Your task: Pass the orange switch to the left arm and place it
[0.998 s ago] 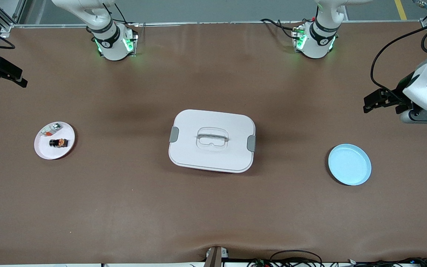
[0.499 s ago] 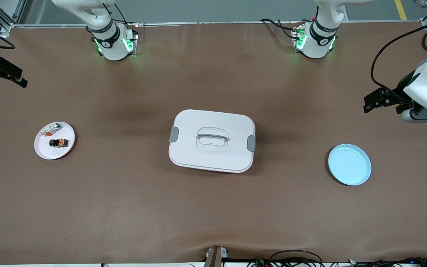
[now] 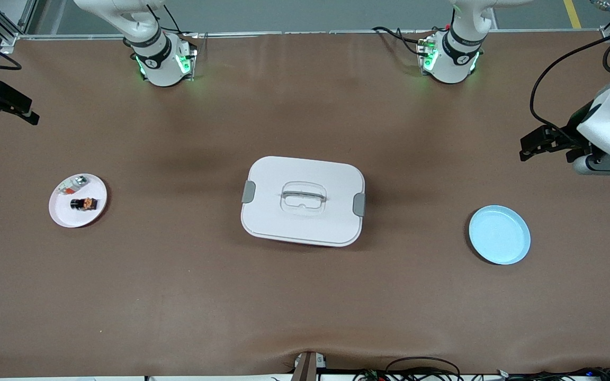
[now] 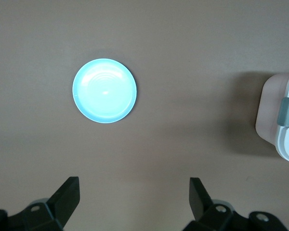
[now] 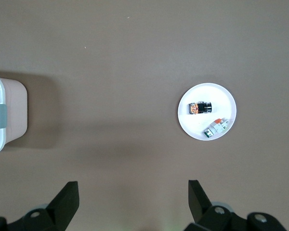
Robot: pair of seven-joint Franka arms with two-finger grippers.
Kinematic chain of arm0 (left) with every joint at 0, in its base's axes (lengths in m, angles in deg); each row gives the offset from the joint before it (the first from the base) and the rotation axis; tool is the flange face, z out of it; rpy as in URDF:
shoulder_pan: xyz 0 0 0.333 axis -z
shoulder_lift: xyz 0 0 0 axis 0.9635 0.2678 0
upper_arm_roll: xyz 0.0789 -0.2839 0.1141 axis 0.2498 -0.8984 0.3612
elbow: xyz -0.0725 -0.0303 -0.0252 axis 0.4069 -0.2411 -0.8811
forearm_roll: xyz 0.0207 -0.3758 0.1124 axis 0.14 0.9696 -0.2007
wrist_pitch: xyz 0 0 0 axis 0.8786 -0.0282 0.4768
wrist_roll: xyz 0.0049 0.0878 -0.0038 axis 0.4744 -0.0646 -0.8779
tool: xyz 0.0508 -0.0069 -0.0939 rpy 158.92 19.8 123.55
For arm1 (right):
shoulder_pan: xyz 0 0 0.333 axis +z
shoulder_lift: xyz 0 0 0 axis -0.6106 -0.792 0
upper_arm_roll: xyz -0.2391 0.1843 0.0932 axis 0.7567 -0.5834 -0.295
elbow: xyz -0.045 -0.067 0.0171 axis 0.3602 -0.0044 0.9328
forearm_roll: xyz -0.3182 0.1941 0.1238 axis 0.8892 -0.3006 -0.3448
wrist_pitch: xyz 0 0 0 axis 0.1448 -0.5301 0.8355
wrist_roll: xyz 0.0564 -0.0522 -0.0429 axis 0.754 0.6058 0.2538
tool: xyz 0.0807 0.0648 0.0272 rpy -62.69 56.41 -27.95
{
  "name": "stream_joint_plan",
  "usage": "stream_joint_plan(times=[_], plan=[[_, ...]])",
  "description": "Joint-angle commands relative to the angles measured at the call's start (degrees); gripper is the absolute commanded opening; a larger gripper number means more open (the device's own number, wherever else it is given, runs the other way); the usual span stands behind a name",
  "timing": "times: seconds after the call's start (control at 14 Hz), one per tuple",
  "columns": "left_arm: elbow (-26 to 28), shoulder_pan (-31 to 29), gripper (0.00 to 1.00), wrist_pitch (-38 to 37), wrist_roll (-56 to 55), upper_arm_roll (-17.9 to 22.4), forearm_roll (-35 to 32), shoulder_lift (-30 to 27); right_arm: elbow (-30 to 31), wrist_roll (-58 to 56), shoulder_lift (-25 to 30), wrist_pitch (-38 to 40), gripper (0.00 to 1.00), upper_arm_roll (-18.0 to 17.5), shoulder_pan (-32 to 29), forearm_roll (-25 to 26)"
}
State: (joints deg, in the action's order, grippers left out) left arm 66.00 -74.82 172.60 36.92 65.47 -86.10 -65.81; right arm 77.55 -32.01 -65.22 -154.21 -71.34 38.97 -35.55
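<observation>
Nothing on the tabletop [image 3: 305, 296] has shifted since the earlier frames; only the left arm's wrist at the edge of the front view has crept slightly upward. Both arms wait, raised and well apart from everything. At the middle of the tabletop sits the box [image 3: 303, 200], lid on, grey latches at both ends, squarely between the two plates. Toward the left arm's end lies the blue plate [image 3: 499, 235], bare, with the left gripper [image 4: 134, 192] hanging over brown tabletop just beside it, jaws spread wide and holding nothing. Toward the right arm's end lies the white plate [image 3: 78, 200]; the right gripper [image 5: 132, 192] hangs over bare tabletop near it, jaws likewise wide and unladen. On that white plate rests the orange switch [image 3: 83, 203], lying on its side, with a small white-silver piece [image 3: 73, 184] beside it.
</observation>
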Motion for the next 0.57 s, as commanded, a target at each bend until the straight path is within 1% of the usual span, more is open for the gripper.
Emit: stream_joint_plan(times=[0.0, 0.5], plan=[[-0.95, -0.35, 1.00, -0.86, 1.15, -0.30, -0.97, -0.38, -0.04, 0.70, 0.28, -0.31, 1.00, 0.16, 0.33, 0.65], [-1.22, -0.62, 1.00, -0.86, 1.16, -0.30, -0.97, -0.29, -0.65, 0.70, 0.37, -1.28, 1.00, -0.19, 0.86, 1.35]])
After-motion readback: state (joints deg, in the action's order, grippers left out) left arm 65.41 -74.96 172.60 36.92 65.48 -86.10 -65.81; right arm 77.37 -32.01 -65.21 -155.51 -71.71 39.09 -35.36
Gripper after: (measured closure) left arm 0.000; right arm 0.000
